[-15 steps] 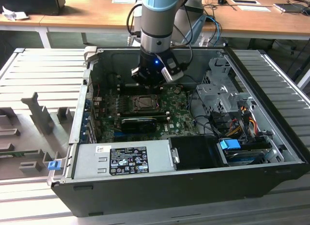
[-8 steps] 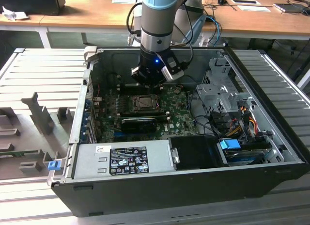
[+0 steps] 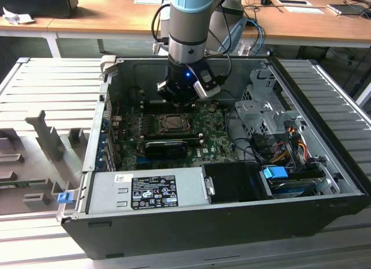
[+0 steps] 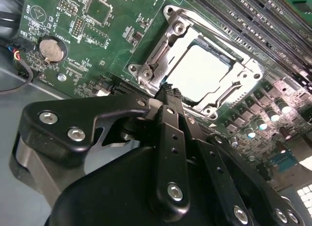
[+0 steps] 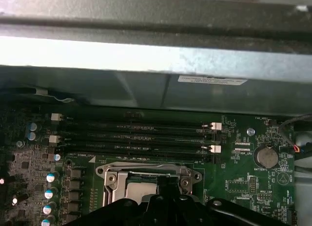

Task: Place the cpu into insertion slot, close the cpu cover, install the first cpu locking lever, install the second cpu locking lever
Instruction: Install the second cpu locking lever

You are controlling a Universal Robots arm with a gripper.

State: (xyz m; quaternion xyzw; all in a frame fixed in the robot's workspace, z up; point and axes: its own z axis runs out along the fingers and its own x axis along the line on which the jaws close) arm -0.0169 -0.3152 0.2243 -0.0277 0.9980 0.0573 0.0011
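Observation:
The cpu (image 4: 202, 72) lies flat in the insertion slot (image 3: 174, 123), its pale top showing through the window of the cpu cover (image 4: 168, 46). The cover's metal frame lies down around the chip. My gripper (image 4: 168, 92) is shut, with the black fingertips pressed together and nothing visible between them. The tips hover at the socket's edge, close to a corner screw (image 4: 145, 75) of the frame. In the first wrist view the gripper (image 5: 168, 189) overlaps the socket frame (image 5: 112, 177), and part of the cpu (image 5: 139, 191) is seen beside it. In the exterior view the gripper (image 3: 178, 101) hangs just above the socket.
Long black memory slots (image 5: 136, 136) run beside the socket, towards the case wall (image 5: 146, 58). A coin battery (image 4: 51, 48) sits on the green board. A long black card (image 3: 168, 146) lies on the socket's near side. The power supply (image 3: 148, 191) and cable bundles (image 3: 278, 144) fill the case's front and right.

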